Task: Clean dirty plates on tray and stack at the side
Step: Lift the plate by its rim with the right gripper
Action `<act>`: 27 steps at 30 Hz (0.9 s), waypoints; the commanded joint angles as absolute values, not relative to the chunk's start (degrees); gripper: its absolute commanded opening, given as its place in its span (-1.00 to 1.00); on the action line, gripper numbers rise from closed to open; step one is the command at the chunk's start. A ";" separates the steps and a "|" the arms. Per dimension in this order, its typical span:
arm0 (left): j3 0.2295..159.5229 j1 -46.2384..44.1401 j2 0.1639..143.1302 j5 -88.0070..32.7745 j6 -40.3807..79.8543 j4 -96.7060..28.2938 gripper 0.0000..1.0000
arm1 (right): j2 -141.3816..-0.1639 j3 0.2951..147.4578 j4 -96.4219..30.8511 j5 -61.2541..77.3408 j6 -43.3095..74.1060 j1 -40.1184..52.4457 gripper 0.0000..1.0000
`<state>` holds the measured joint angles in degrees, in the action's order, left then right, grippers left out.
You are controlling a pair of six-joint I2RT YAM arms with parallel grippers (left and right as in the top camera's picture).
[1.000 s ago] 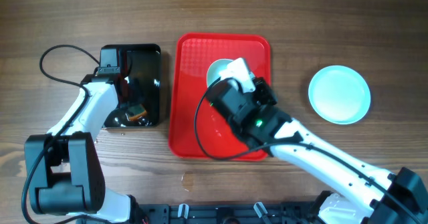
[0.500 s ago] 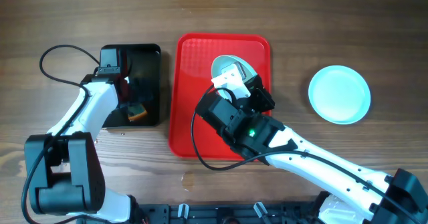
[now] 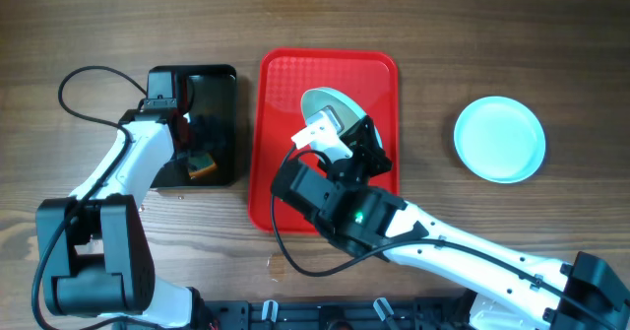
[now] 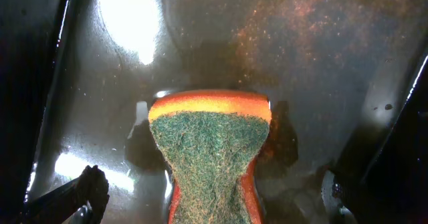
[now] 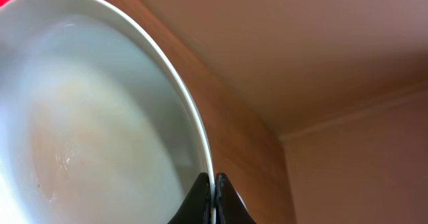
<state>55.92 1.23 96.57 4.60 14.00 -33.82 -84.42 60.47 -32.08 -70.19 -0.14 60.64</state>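
The red tray (image 3: 281, 94) lies mid-table. My right gripper (image 3: 333, 131) is shut on the rim of a pale blue plate (image 3: 330, 105) and holds it tilted above the tray. In the right wrist view the fingers (image 5: 214, 178) pinch the plate's edge (image 5: 100, 117), and its face shows a faint smear. A second pale blue plate (image 3: 499, 138) lies on the table to the right. No third plate shows. My left gripper (image 4: 208, 197) is open over the black tray, with a green-topped orange sponge (image 4: 210, 144) lying between its fingers.
The small black tray (image 3: 212, 84), wet and glossy, stands left of the red tray, with the sponge (image 3: 202, 165) at its near end. A black cable (image 3: 84, 84) loops at the far left. Bare wood lies between the red tray and the right plate.
My right arm has risen a little and turned, with the held plate still tilted over the tray. The left arm has stayed put.
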 commanded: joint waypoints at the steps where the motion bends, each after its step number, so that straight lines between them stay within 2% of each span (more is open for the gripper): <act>1: 55.99 1.30 96.88 4.29 13.69 -33.78 1.00 | -83.33 61.60 -30.70 -73.82 -3.49 60.90 -0.91; 11: 55.99 1.30 96.88 4.29 13.69 -33.78 1.00 | -83.33 61.60 -27.79 -75.35 -6.33 60.90 -0.91; 19: 55.99 1.30 96.88 4.29 13.69 -33.78 1.00 | -83.33 61.60 -27.42 -75.00 -4.14 60.90 -0.91; 22: 55.99 1.30 96.88 4.29 13.69 -33.78 1.00 | -83.35 61.60 -27.53 -70.54 -3.62 60.90 -0.91; 25: 55.99 1.30 96.88 4.29 13.69 -33.78 1.00 | -83.35 61.54 -26.57 -77.14 -3.05 59.96 -0.91; 27: 55.99 1.30 96.88 4.29 13.69 -33.78 1.00 | -83.24 61.56 -24.01 -73.60 -5.50 59.81 -0.91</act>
<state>55.92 1.23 96.57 4.60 14.00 -33.82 -84.42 60.47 -26.48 -72.99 -4.60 60.49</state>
